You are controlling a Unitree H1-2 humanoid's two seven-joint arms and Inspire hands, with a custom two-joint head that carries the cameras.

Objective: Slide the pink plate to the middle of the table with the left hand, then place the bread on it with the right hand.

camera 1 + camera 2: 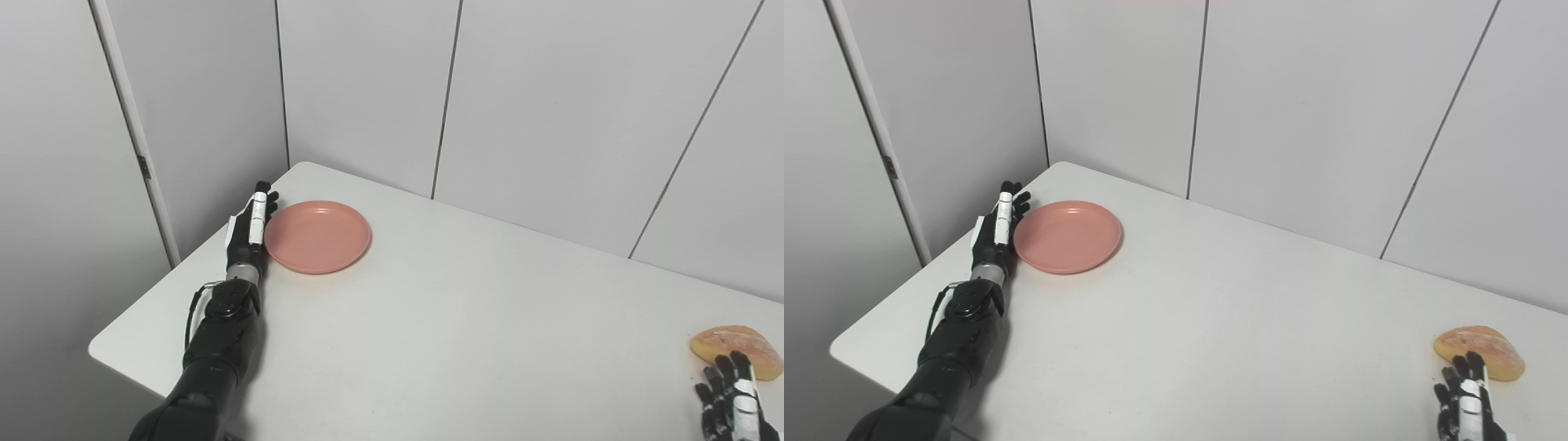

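The pink plate [317,236] lies near the table's far left corner. My left hand [250,226] is stretched out flat along the plate's left rim, fingers straight and open, its edge against the rim. The bread [737,350], a golden roll, sits at the right side of the white table [465,318]. Just in front of the bread, at the bottom right corner, my right hand [732,401] rests open with fingers spread, fingertips close to the bread and holding nothing.
Grey panel walls stand close behind the table's far edges. The table's left edge runs just left of my left arm. The bread lies near the right side of the picture.
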